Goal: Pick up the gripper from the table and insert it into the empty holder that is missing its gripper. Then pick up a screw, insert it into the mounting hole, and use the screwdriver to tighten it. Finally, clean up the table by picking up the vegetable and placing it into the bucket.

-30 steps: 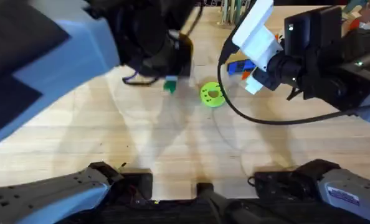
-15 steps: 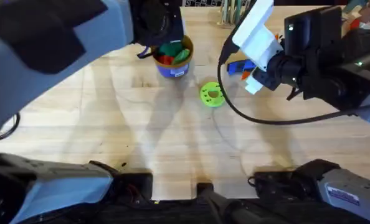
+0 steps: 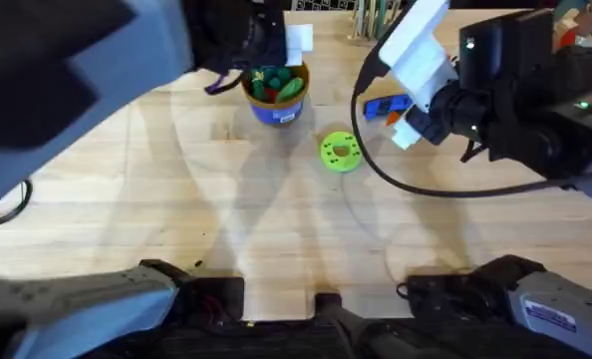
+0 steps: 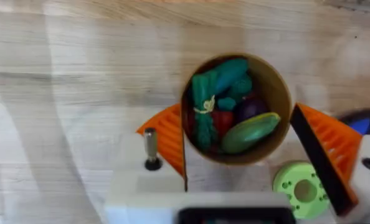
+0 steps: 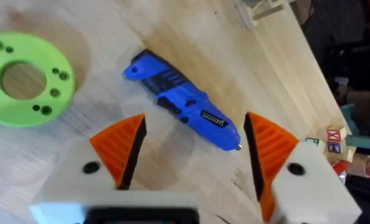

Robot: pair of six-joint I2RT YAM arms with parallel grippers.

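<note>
My left gripper (image 4: 235, 124) hangs open right over the bucket (image 4: 278, 93), one orange pad (image 4: 169, 134) on each side of its tan rim. The dark green vegetable (image 4: 203, 109) lies inside among green and red toys, touching neither pad. From overhead, the bucket (image 3: 276, 95) sits just under the left gripper (image 3: 273, 55). The blue screwdriver (image 5: 182, 99) lies on the table under my open right gripper (image 5: 194, 130), with nothing between its pads. It also shows overhead as the screwdriver (image 3: 386, 107) by the right gripper (image 3: 401, 120). The loose gripper piece and an empty holder are out of view.
A bright green disc (image 3: 340, 152) lies on the wood between the bucket and the screwdriver. A metal pin (image 4: 151, 146) sticks out of my left finger's white block. A wooden rack (image 3: 361, 15) stands at the back edge. The left arm looms large at upper left.
My left arm carried the green vegetable from the table up and back over the bucket. The vegetable now lies in the bucket. The right arm has barely moved.
</note>
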